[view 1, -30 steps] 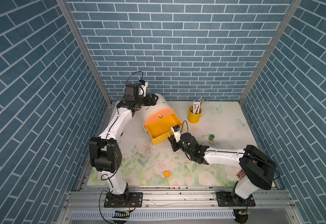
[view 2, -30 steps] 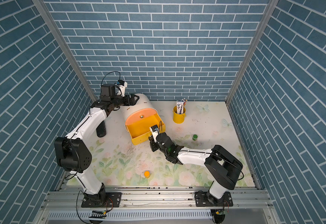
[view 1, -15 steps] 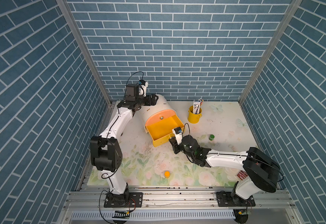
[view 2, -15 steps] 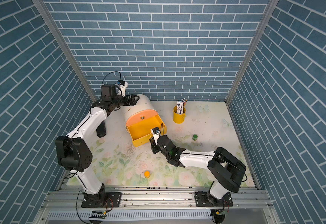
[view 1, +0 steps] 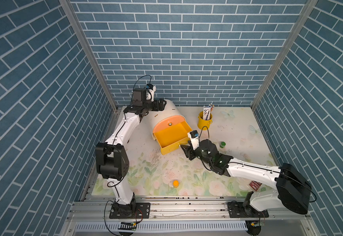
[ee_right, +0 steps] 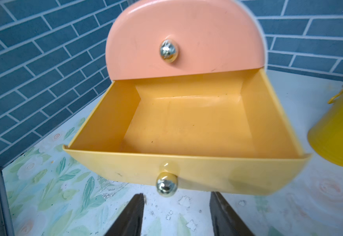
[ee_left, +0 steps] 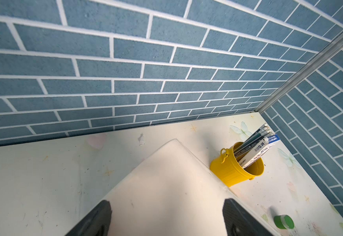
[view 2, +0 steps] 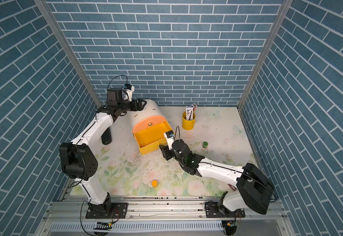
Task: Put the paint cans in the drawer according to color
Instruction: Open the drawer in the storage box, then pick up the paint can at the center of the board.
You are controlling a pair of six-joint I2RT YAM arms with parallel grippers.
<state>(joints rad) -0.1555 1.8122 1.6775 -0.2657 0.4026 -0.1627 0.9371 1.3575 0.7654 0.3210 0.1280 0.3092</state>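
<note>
Right hand (ee_right: 176, 195): fingers apart, empty, just short of the yellow drawer (ee_right: 187, 122) knob (ee_right: 166, 184).
Left hand (ee_left: 166, 201): spread wide over the cabinet (view 1: 166, 111) back.
Drawer: pulled out, bucket (view 1: 204, 122) just beside its corner.
Box (ee_left: 256, 151): reads "M&G".
Green can (view 1: 222, 144): open worktop (view 1: 238, 130), beyond the right arm.
Orange can (view 1: 175, 183): alone near the front edge.

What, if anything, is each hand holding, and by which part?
Nothing. The right hand stands open just short of the yellow drawer's knob; the left hand is open over the cabinet top.
</note>
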